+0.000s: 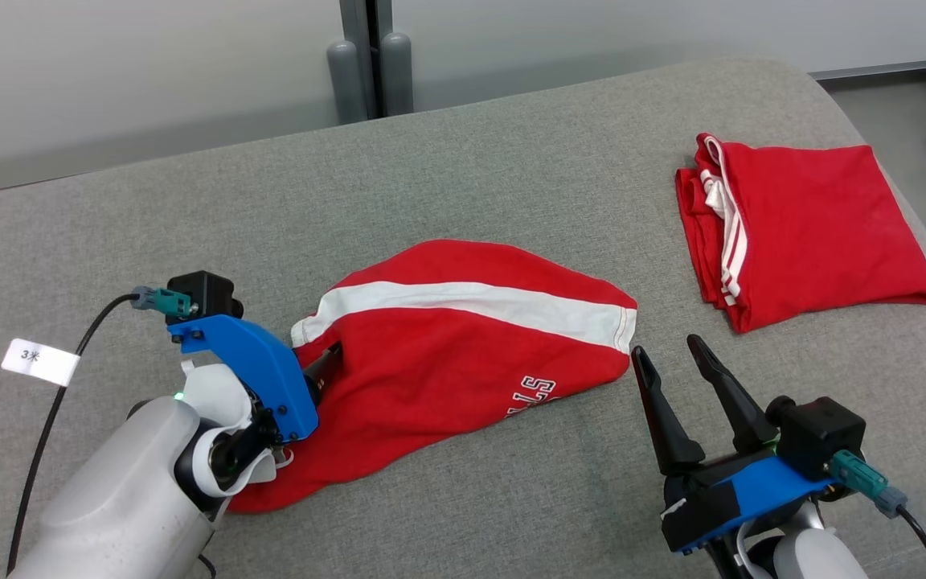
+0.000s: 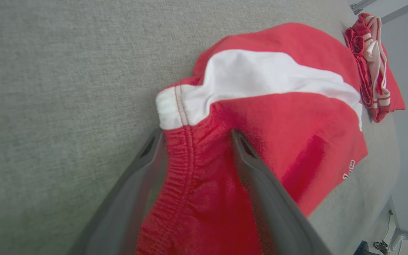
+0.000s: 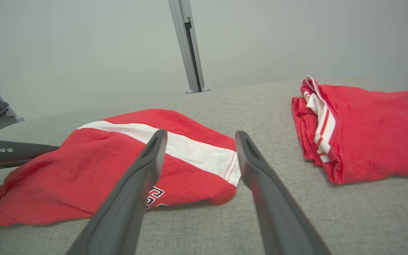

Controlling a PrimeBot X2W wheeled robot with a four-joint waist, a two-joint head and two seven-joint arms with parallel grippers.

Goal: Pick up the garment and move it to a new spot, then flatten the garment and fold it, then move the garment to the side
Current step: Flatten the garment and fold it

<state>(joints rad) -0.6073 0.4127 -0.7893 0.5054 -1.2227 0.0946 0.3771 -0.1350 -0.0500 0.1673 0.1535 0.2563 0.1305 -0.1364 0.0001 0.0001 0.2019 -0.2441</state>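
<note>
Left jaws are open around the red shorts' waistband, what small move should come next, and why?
Probably close the left gripper: its jaws stand open on either side of the elastic waistband of the red shorts, so nothing is gripped yet. The right gripper hangs open near the leg hem.

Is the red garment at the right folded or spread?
Folded: the right garment is a compact rectangle, stacked layers showing along its left edge.
</note>
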